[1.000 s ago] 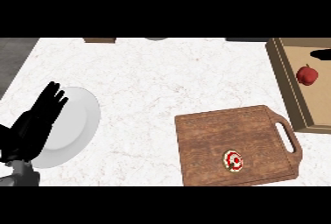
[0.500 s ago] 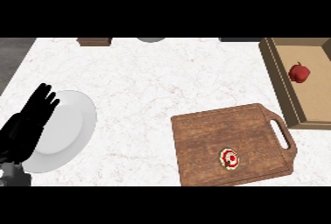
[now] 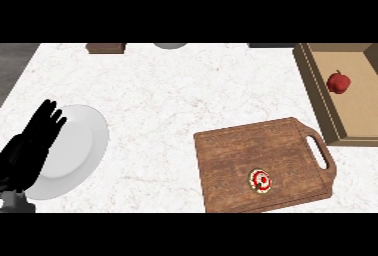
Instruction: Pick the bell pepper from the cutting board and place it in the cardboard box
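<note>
Head view: bell pepper (image 3: 259,180) at 2 o'clock in cardboard box; small, light, smooth-skinned, prob. slippery, so grip across body. Left hand (image 3: 33,145) fingers straight, resting over plate (image 3: 81,145). Cardboard box (image 3: 325,107) at 2 o'clock.

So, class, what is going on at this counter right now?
Nothing is being held at the moment. The left hand rests open over a white plate at the counter's left. A red pepper already lies in the cardboard box at the right. The wooden cutting board holds only a small round red and white item. The right hand is out of view.
</note>
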You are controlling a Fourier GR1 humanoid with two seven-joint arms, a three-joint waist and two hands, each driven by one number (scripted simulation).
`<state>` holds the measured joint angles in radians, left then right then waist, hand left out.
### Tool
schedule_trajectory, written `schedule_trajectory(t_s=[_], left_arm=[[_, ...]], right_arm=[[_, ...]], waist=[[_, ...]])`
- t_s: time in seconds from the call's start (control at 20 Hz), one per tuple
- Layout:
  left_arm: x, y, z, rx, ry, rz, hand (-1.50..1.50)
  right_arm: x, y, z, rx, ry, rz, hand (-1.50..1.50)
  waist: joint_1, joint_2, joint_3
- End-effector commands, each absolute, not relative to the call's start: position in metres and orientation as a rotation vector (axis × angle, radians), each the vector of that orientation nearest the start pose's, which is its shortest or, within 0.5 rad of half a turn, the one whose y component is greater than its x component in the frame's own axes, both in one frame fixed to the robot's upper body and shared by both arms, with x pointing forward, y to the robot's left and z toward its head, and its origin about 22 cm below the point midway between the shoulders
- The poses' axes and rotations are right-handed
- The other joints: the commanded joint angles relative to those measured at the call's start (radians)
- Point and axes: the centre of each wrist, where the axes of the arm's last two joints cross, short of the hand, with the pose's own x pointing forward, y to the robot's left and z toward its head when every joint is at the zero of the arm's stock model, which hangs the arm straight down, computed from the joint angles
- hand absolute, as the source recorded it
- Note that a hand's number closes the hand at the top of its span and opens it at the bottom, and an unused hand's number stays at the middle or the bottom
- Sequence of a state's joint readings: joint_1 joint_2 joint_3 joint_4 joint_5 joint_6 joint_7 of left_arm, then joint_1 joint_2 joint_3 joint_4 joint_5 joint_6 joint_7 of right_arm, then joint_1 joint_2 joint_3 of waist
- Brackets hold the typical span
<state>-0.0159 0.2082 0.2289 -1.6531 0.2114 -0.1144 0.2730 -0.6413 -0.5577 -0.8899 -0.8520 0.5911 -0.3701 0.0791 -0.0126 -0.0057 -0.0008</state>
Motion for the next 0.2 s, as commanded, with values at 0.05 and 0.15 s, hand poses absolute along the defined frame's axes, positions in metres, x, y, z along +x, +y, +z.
schedule_trajectory(t_s=[0.05,0.15], left_arm=[[0.237,0.334,0.041,0.074,-1.441,0.053,0.0],[0.238,0.323,0.056,0.055,-1.437,0.064,0.0]], right_arm=[[0.28,-0.518,0.145,-1.246,-1.314,-0.496,-1.5],[0.261,-0.516,0.123,-1.269,-1.296,-0.49,-1.5]], waist=[[0.007,0.003,0.0],[0.005,0.002,0.001]])
